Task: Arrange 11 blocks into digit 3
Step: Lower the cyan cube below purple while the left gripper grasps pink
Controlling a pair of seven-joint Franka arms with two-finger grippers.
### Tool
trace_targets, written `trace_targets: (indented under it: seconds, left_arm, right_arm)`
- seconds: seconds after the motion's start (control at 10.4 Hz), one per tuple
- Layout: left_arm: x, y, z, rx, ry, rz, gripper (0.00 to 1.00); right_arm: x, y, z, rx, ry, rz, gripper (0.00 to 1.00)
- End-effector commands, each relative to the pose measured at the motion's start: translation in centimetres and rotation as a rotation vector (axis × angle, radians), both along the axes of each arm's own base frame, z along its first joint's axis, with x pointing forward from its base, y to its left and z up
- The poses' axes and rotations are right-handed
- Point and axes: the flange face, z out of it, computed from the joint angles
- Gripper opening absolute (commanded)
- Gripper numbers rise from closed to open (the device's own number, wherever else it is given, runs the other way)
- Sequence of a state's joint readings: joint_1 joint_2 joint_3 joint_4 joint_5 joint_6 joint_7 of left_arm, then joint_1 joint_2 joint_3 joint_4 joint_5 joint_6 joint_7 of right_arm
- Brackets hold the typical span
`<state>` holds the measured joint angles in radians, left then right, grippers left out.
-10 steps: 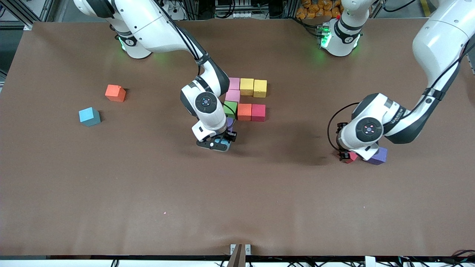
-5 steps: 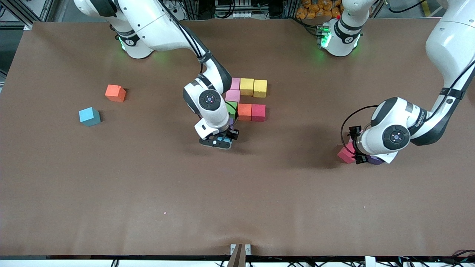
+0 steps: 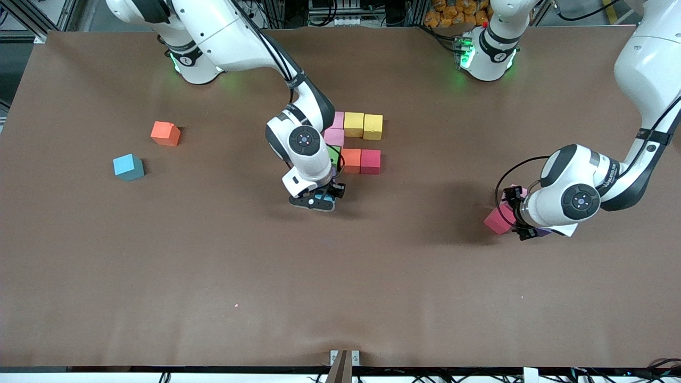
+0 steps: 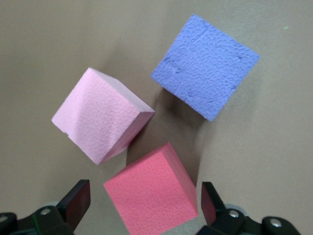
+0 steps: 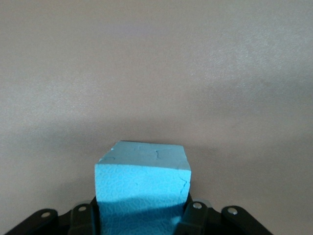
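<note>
Front view, middle of the table (image 3: 213, 276): right gripper (image 3: 319, 202) low over the brown surface, clamped on a cyan block (image 5: 142, 181), just beside the unfinished digit 3 (image 3: 354, 141). Cannot tell if this block touches the surface. In the figure so far: two pink blocks (image 3: 335, 135) in a short column, partly hidden by the right arm; two yellow blocks (image 3: 363, 125) in a row beside the farther pink one; a green block (image 3: 335, 156) next in the column, nearer to the camera; an orange block (image 3: 350, 160) and a red block (image 3: 371, 161) in a row beside the green one. Toward the right arm's end, well apart from the figure: a second orange block (image 3: 165, 133) and a teal block (image 3: 128, 167), near each other. Toward the left arm's end: left gripper (image 3: 518, 218) over a small loose group. Left wrist view: fingers (image 4: 78, 198) spread wide, one on each side of a loose red block (image 4: 151, 196), not touching it; a loose pink block (image 4: 100, 115) just beside that red one, a purple block (image 4: 205, 66) near both.
</note>
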<state>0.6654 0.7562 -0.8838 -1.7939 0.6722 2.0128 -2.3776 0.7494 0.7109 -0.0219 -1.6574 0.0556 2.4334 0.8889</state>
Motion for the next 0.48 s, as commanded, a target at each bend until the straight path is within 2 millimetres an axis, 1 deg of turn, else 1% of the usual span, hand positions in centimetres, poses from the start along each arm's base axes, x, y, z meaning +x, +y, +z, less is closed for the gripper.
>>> trace_targets:
  seconds: [0.0,0.19,0.29,0.38]
  left_arm:
    - [0.5,-0.5,0.0,-0.009,-0.016,0.074,1.00]
    - [0.4,-0.7,-0.7,-0.015,-0.013,0.112,1.00]
    - [0.6,-0.8,-0.7,-0.018,-0.035,0.126,1.00]
    - [0.7,-0.3,-1.0,-0.012,-0.035,0.139,1.00]
  right_arm:
    - [-0.9,0.0,-0.7,-0.022,0.010,-0.016,0.22]
    - [-0.4,-0.8,-0.8,-0.048,0.020,0.021,0.22]
    - [-0.5,-1.0,-0.8,-0.057,0.029,0.040,0.22]
    - [-0.4,-1.1,-0.9,-0.060,0.029,0.036,0.22]
